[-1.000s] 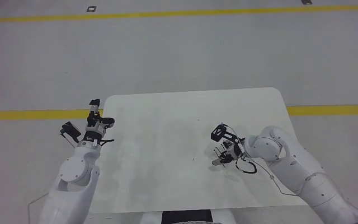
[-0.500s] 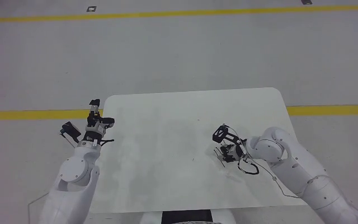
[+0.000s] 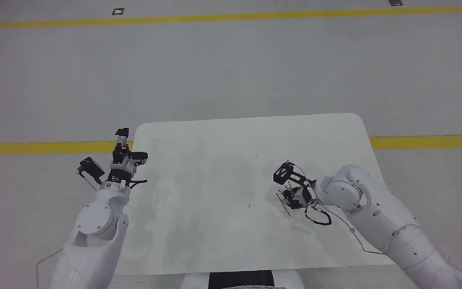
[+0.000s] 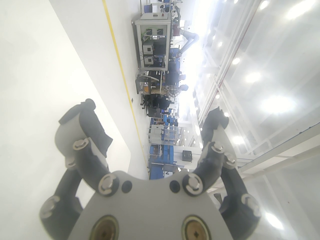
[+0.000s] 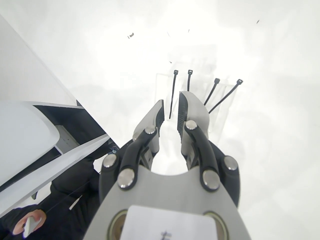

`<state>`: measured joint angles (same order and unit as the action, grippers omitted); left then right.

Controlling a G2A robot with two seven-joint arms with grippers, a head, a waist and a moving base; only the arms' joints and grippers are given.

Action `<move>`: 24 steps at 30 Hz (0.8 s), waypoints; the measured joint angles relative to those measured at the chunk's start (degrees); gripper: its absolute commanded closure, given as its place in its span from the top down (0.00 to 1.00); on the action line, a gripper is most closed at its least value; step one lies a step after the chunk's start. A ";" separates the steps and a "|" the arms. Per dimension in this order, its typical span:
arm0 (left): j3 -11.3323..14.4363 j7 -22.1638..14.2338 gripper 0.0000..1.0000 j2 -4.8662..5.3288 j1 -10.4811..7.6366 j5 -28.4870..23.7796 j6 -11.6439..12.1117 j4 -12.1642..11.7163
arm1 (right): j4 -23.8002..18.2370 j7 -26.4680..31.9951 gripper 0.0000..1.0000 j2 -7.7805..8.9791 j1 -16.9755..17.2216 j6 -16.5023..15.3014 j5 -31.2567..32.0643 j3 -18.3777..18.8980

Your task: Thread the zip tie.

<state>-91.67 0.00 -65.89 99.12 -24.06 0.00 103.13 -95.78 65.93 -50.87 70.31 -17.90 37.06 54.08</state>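
Right tool (image 5: 171, 101) sits low over the white table (image 3: 216, 180), pads a narrow gap apart, not yet clenched. They straddle the tail of a black zip tie (image 5: 173, 88), the end one in a row of four. It lies w/ three more ties (image 5: 212, 89) on a clear stand (image 5: 157, 86) at the table's right side.

Over the last sec the right arm shifted in slightly, turned its wrist, then settled, so it looks lined up to pinch the tie. Threading hasn't begun.

Left tool (image 4: 151, 108) hasn't moved. It is spread wide and empty at the table's left edge.
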 measured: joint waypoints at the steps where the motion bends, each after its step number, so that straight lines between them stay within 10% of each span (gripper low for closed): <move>1: 0.00 0.00 1.00 0.00 0.00 0.00 0.00 0.00 | 0.13 -0.12 0.14 -0.05 -0.07 0.23 0.27 -0.17; 24: 0.00 0.00 1.00 0.00 0.00 0.00 0.00 0.00 | 3.52 -2.15 0.16 -1.31 -2.05 2.54 3.01 -2.97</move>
<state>-91.67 0.00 -65.89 99.12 -24.06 0.00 103.13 -92.26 63.78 -52.17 68.26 -15.36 40.07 51.11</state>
